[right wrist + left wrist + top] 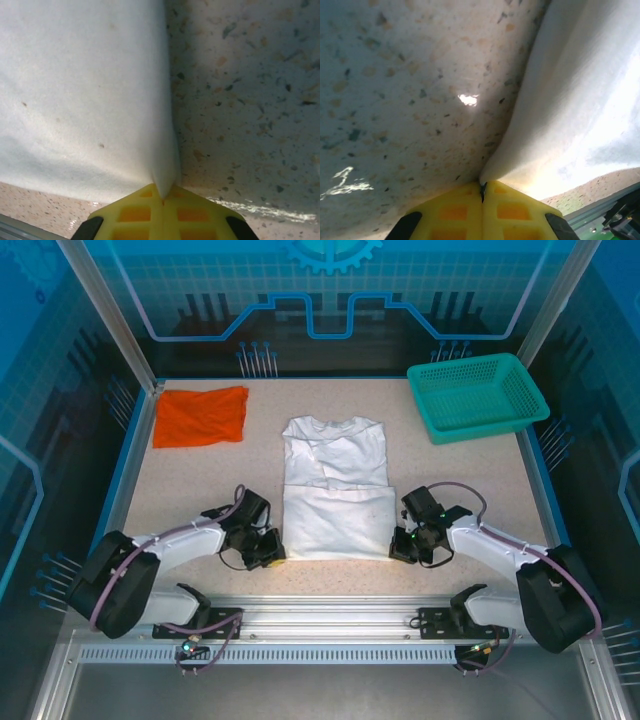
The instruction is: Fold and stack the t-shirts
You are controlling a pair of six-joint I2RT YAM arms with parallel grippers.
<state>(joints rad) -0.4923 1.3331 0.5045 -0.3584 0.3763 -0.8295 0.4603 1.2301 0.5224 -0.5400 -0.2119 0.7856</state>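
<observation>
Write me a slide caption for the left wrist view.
Left claw shut on a corner of the white shirt, with the speckled table alongside.

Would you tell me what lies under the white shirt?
The white shirt lies on the speckled table, which shows all around it. The left gripper and right gripper pinch its near corners. The patch beneath is covered, so whatever is there cannot be seen.

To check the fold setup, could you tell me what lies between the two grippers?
In the top view, the white t-shirt fills the stretch between the left gripper and the right gripper, each shut on a near corner.
</observation>
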